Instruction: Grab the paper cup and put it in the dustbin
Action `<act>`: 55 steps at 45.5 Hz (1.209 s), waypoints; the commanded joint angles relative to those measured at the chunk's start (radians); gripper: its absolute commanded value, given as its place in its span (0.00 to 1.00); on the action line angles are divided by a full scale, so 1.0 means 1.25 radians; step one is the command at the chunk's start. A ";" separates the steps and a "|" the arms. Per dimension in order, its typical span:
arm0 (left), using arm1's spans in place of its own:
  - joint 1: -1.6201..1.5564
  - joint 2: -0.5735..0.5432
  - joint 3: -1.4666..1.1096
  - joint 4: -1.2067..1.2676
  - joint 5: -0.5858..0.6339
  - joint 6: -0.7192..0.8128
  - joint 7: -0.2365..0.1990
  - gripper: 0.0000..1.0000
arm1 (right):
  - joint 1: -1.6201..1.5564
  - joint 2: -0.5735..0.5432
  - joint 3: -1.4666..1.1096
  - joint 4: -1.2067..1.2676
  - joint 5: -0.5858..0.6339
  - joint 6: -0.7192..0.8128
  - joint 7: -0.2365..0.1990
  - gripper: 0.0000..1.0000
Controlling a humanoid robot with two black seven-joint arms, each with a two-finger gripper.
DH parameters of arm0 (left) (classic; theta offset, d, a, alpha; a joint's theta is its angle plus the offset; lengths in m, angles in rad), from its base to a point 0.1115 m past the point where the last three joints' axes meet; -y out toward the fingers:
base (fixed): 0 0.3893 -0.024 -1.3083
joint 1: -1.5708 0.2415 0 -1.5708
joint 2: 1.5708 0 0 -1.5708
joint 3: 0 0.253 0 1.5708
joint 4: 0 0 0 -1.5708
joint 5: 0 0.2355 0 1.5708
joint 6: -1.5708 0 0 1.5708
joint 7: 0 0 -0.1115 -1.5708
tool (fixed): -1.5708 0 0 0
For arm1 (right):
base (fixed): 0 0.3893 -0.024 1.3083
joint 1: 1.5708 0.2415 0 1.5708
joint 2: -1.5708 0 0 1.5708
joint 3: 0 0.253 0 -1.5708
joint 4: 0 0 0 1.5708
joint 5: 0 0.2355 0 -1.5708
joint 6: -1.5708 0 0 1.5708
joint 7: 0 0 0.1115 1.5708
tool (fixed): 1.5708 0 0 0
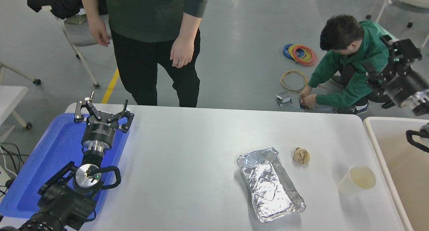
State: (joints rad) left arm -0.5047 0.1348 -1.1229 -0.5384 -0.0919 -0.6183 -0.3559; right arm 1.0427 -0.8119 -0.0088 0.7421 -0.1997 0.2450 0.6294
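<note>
Overall, white table (pixel 187 147) with dustbin (pixel 372 130) at its right edge. Left end effector (pixel 102 112) parked over blue tray (pixel 50 150), fingers spread wide, empty. Right end effector (pixel 390 58) raised beyond the table's far right corner; finger state cannot be told. Paper cup (pixel 357 179) upright near dustbin, untouched.

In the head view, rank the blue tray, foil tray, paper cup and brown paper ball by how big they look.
1. blue tray, partly hidden by the left arm
2. foil tray
3. paper cup
4. brown paper ball
</note>
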 commanded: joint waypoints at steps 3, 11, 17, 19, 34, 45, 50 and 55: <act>0.000 0.000 0.000 0.000 0.000 -0.001 0.000 1.00 | 0.338 -0.034 -0.574 0.000 -0.013 0.067 -0.004 1.00; 0.000 0.000 0.000 -0.001 0.000 -0.001 0.000 1.00 | 0.511 0.037 -0.858 0.000 -0.011 0.145 -0.005 1.00; 0.000 -0.001 0.000 0.000 0.000 -0.001 0.000 1.00 | 0.573 0.090 -0.954 0.000 -0.012 0.191 -0.004 1.00; -0.001 0.000 0.000 0.000 0.000 0.000 0.000 1.00 | 0.590 0.105 -0.982 0.004 -0.012 0.194 -0.004 1.00; 0.000 -0.001 0.000 0.000 0.000 -0.001 0.000 1.00 | 0.718 0.251 -1.210 0.019 -0.011 0.390 -0.005 1.00; 0.000 -0.001 0.000 0.000 0.000 -0.001 0.000 1.00 | 0.781 0.308 -1.254 0.019 -0.034 0.432 -0.065 1.00; 0.000 -0.001 0.000 0.000 0.000 0.000 0.000 1.00 | 0.795 0.321 -1.264 0.019 -0.033 0.432 -0.123 1.00; -0.001 -0.001 0.000 0.000 0.000 0.000 0.000 1.00 | 0.798 0.328 -1.264 0.030 -0.033 0.432 -0.159 1.00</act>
State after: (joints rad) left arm -0.5052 0.1339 -1.1229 -0.5384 -0.0921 -0.6194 -0.3558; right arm 1.9968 -0.4469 -1.5461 0.7655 -0.2346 0.7555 0.5279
